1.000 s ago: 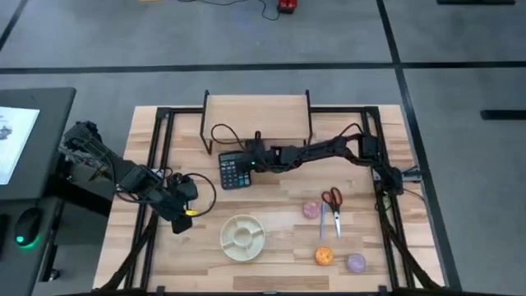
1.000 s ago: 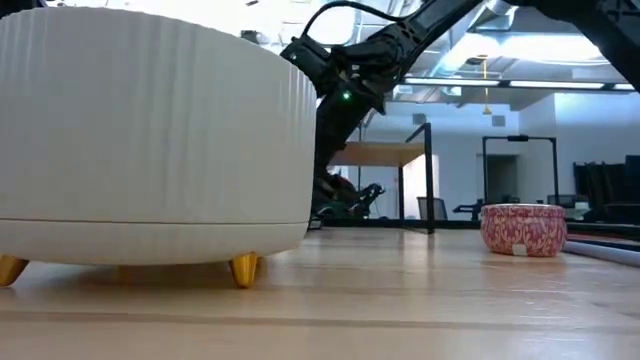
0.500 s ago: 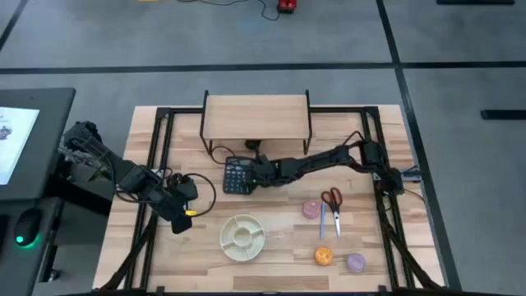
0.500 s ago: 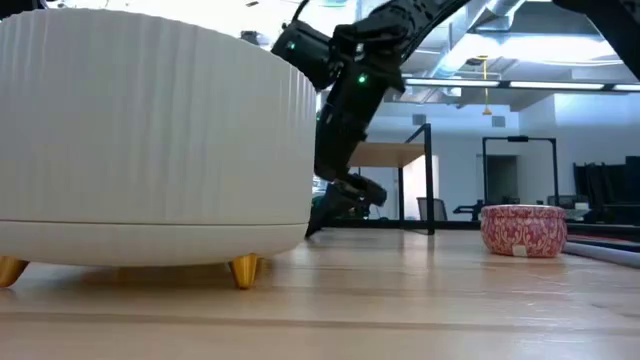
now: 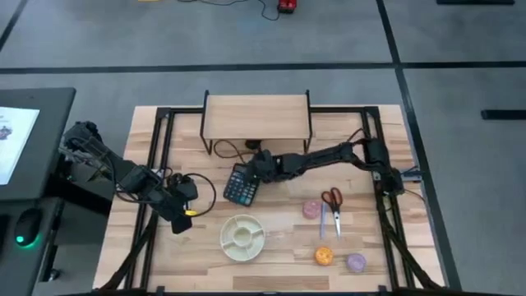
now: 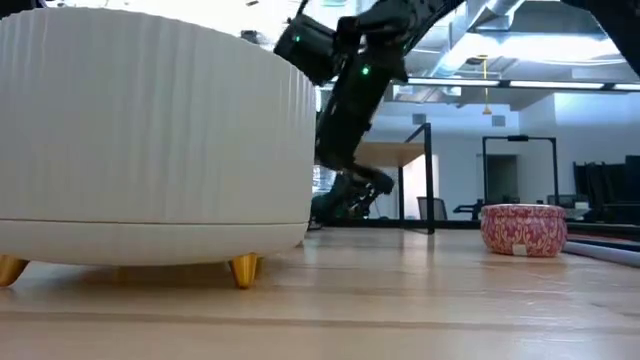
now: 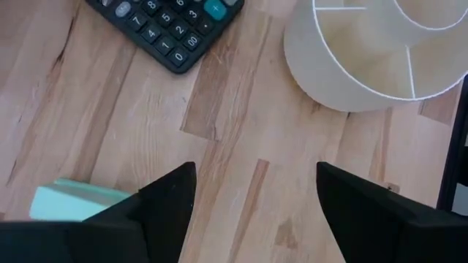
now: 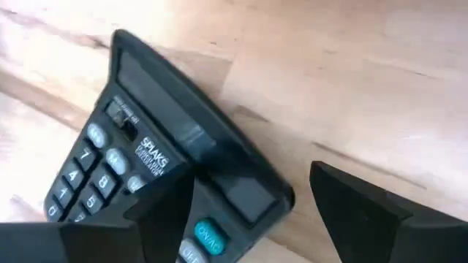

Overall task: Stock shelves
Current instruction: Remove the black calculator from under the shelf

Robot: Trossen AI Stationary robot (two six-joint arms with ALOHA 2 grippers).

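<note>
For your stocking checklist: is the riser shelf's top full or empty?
Empty: the high view shows the shelf top bare; the calculator lies on the table.

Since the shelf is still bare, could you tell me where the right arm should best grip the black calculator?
Probably across the narrow width of the flat black calculator, at its display end, coming straight down. It lies flat and skewed on the tabletop, so only its thin side edges offer purchase. The right end effector is open there.

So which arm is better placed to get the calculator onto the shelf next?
Right. The right gripper hangs open right over the calculator, just in front of the shelf. The left gripper waits at the table's left, beside the white divided bowl.
</note>
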